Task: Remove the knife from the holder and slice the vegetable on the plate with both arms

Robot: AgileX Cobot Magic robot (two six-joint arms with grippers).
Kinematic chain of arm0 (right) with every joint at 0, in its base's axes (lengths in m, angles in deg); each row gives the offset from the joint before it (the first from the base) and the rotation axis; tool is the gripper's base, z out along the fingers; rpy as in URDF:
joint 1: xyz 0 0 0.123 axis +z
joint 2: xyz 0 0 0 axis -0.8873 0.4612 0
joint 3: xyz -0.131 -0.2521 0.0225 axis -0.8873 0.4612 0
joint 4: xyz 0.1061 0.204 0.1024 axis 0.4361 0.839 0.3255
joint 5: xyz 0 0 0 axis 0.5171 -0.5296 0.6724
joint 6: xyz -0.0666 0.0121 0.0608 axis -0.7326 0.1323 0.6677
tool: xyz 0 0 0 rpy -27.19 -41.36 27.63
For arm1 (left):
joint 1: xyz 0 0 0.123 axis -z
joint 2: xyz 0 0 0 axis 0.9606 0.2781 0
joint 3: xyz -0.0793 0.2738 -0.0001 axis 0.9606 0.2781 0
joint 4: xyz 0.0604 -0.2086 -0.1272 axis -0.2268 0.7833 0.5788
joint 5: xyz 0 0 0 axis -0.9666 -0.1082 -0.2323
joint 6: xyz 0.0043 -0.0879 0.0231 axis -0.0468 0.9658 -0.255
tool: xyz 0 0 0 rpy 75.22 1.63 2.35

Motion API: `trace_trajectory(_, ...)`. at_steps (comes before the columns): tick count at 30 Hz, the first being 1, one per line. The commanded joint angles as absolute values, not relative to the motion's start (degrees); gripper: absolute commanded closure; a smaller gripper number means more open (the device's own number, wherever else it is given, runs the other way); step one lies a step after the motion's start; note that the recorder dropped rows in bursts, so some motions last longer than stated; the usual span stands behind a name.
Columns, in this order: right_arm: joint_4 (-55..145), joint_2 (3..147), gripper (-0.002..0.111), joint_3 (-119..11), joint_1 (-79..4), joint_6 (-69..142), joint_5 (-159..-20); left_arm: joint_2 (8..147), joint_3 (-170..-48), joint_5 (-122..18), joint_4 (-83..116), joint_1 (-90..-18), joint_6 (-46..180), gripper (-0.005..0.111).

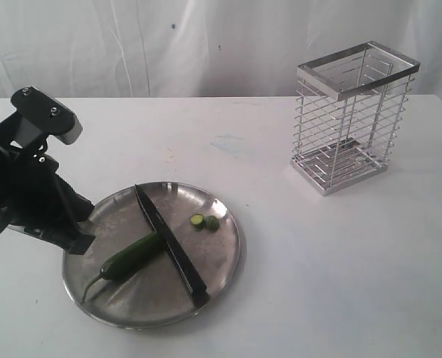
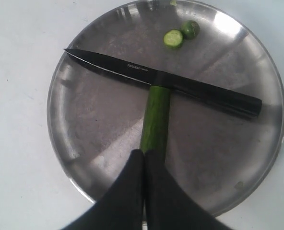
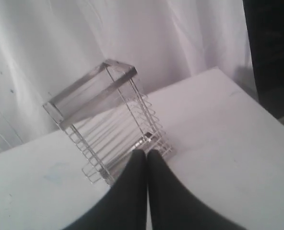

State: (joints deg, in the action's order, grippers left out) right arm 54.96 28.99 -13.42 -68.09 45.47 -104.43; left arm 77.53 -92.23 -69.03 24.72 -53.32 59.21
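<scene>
White cloth [image 1: 131, 45] hangs behind a white tabletop [image 1: 340, 283]. On the left side of it sits a round steel plate [image 1: 146, 294]. A knife [image 1: 169, 242] lies flat on the plate, its pointed tip towards the far rim and its black handle towards the near rim. A green cucumber [image 1: 131, 256] lies on the plate too, and its cut end meets the knife about where the blade joins the handle. Its thin stem points to the plate's left rim. Two round slices [image 1: 204, 221] lie side by side on the other side of the knife.

The left arm [image 1: 27, 186] reaches in from the left edge, with the left gripper [image 2: 144, 154] over the plate's rim. Its fingers are pressed together with nothing between them. In the left wrist view the tips overlap the cucumber's stem end, but I cannot tell whether they touch it.

A wire holder [image 1: 352, 119] stands upright on the tabletop, well apart from the plate, to the right and further back. The right gripper [image 3: 147, 154] shows only in its own wrist view. It is closed tight with nothing in it, and the holder stands beyond its tips.
</scene>
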Motion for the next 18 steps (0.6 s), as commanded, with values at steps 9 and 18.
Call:
trace_trajectory(9, 55.9, 12.2, 0.108, -12.1, -68.3, 44.9, -107.3, 77.2, -91.9, -69.3, 25.1, -53.2, 59.2, 0.107)
trace_trajectory(18, 56.1, 5.3, 0.108, -11.9, -68.3, 45.2, -105.5, 77.2, -91.9, -69.3, 25.1, -53.2, 59.2, 0.107)
